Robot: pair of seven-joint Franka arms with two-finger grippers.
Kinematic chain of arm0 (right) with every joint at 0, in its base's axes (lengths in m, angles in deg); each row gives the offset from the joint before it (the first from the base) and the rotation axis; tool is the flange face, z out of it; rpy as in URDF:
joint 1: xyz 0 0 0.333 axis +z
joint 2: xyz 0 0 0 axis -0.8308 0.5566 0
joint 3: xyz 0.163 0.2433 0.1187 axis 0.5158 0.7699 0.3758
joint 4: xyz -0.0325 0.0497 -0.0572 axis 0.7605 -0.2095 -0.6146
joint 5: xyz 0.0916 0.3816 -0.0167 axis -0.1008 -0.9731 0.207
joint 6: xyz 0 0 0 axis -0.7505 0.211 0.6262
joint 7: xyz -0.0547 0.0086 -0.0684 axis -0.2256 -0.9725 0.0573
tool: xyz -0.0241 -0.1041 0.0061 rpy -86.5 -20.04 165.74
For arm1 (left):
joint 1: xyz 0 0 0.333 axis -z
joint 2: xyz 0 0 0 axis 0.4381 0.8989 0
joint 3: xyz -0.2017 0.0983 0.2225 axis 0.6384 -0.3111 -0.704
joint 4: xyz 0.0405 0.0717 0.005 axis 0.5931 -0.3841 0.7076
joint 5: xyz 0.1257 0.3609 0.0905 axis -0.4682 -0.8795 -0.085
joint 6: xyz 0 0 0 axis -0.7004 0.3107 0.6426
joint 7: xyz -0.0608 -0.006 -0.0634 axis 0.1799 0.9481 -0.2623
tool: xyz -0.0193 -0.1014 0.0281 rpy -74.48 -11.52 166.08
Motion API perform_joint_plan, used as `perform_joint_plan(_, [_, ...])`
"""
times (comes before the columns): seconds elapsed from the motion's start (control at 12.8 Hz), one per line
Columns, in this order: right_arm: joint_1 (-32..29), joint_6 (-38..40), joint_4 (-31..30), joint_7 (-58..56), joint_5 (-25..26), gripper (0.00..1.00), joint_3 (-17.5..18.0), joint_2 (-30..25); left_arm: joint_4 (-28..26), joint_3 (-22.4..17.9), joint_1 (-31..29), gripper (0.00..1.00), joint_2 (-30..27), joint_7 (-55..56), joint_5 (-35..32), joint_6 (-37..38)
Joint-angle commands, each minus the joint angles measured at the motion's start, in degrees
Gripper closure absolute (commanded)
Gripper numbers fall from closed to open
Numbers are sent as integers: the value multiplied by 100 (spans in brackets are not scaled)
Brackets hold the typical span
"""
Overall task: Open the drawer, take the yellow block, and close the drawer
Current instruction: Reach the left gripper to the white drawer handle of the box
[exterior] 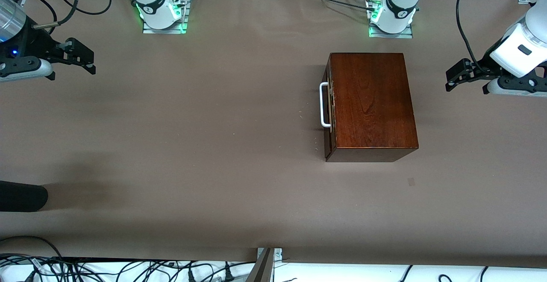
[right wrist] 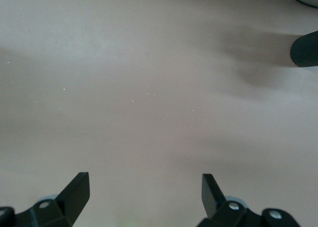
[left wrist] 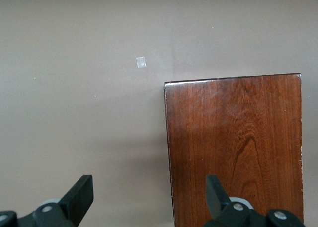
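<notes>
The dark reddish-brown wooden box stands on the table toward the left arm's end. Its drawer is shut, and its white loop handle faces the right arm's end. The box top also shows in the left wrist view. The yellow block is hidden. My left gripper is open and empty, in the air at the left arm's end of the table, beside the box. My right gripper is open and empty, in the air over bare table at the right arm's end.
The table is covered in brown paper. A dark rounded object juts in at the right arm's end, also in the right wrist view. A small pale tape patch lies nearer the camera than the box.
</notes>
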Motion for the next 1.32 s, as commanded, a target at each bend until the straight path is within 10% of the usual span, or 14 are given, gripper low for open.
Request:
perform_joint_plan(0.0, [-9, 120, 277, 63, 101, 0, 50, -74, 305, -2, 40, 0, 166, -86, 2, 150])
perform_joint_plan(1.25, [-27, 639, 201, 80, 110, 0, 42, 120, 472, 16, 66, 0, 236, 195, 63, 685])
